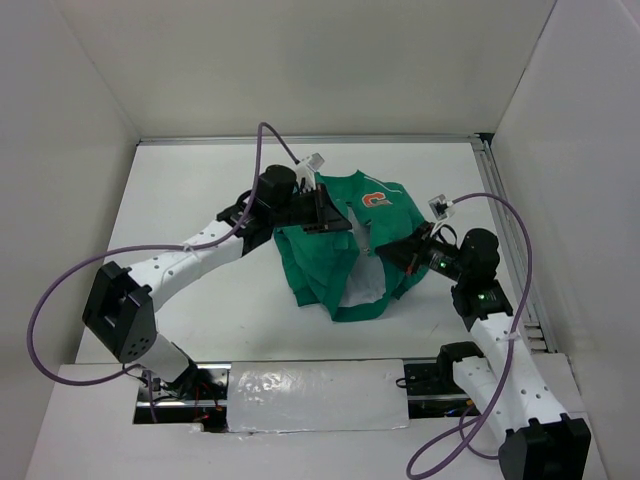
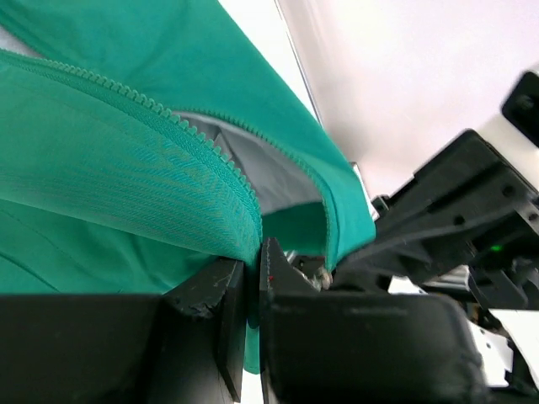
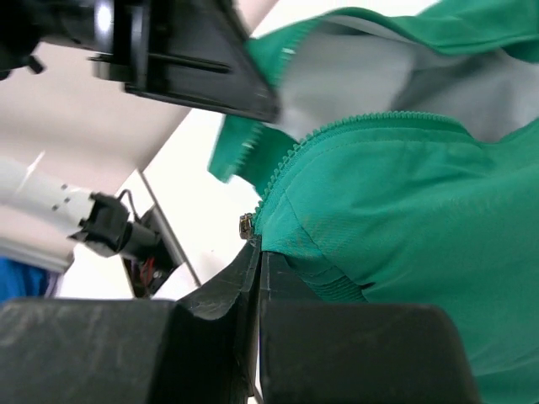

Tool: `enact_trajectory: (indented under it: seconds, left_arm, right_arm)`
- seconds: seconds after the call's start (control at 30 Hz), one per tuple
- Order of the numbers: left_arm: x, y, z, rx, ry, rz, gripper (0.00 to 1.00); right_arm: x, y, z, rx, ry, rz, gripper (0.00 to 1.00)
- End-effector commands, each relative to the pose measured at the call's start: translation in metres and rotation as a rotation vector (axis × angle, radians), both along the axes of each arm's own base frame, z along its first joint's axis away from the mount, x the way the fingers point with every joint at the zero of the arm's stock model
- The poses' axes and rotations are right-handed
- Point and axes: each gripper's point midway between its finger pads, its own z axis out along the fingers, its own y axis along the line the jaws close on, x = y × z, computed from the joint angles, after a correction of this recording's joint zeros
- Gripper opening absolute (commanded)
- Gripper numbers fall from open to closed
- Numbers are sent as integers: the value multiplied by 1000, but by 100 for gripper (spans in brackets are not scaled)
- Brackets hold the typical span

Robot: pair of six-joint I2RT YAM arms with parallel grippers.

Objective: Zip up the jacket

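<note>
The green jacket (image 1: 335, 265) lies crumpled mid-table, its orange "C" patch (image 1: 377, 200) at the far side and pale lining showing at its near edge. My left gripper (image 1: 326, 214) is shut on the jacket's left front edge; in the left wrist view (image 2: 255, 257) green fabric beside the zipper teeth (image 2: 168, 118) is pinched between the jaws. My right gripper (image 1: 385, 250) is shut on the other front edge (image 3: 258, 252), just below a small metal zipper slider (image 3: 246, 225). The zipper is open, with grey lining (image 3: 362, 84) showing between the two sides.
White walls enclose the table on three sides. A metal rail (image 1: 500, 230) runs along the right edge. A white crinkled sheet (image 1: 315, 395) covers the near edge between the arm bases. Purple cables (image 1: 60, 290) loop over both arms.
</note>
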Motion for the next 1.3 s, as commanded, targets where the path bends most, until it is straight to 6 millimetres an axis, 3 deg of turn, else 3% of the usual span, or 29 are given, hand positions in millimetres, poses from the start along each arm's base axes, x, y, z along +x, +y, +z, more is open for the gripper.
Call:
enact_trajectory:
  seconds: [0.0, 0.13, 0.93, 1.27]
  left_arm:
    - [8, -17, 46, -87, -150, 36, 0]
    - [2, -18, 57, -149, -165, 21, 0]
    - [-15, -21, 64, -206, -164, 49, 0]
    - [-14, -24, 61, -211, -143, 49, 0]
  right_arm:
    - [-14, 12, 26, 17, -147, 105, 0]
    - [-18, 15, 25, 45, -135, 116, 0]
    - [-9, 16, 35, 141, -137, 28, 0]
    - [-16, 20, 34, 144, -136, 64, 0]
